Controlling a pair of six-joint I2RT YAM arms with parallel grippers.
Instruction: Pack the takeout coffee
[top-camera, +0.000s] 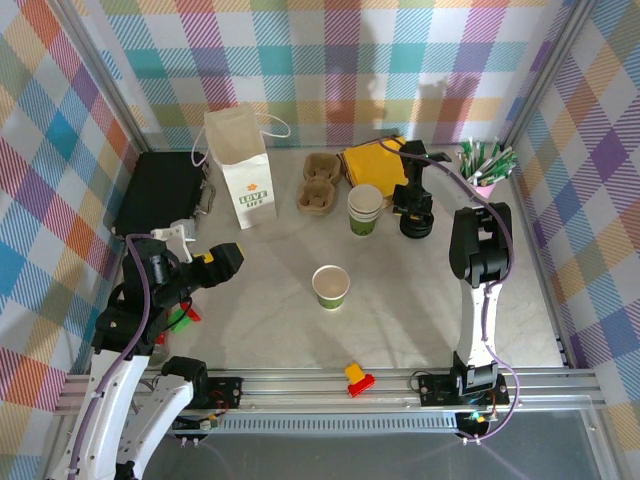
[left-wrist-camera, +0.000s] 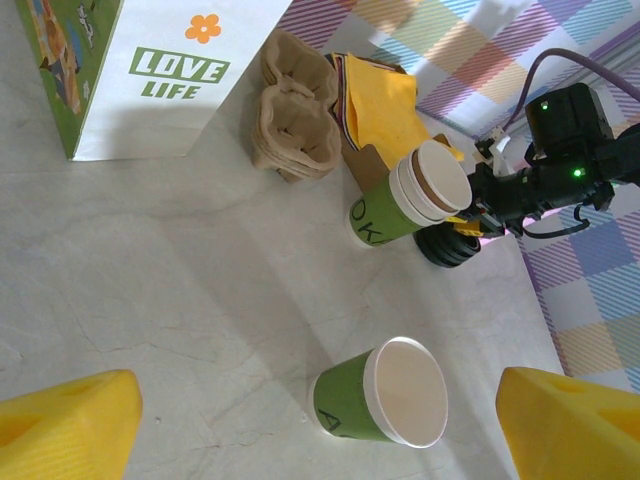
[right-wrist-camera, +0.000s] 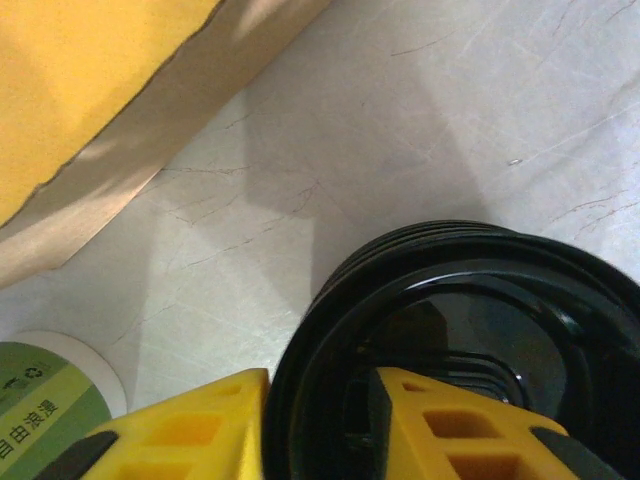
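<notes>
Step in hand looks like lid pickup. My right end effector (right-wrist-camera: 322, 405) straddles the rim of the stack of black lids (right-wrist-camera: 470, 300), with one yellow finger outside and one down in the well. I can't tell if it's actually clamped. I'd pinch just the top lid's rim and lift straight up so the others don't come along. The right arm is reaching to the far side, wrist pointing down, just beside the stacked cups (top-camera: 365, 208). The coffee cup (top-camera: 330, 286) stands lidless mid-table (top-camera: 250, 310), well apart from the lids. The left end effector (top-camera: 226, 259) hangs wide open, aimed toward it.
</notes>
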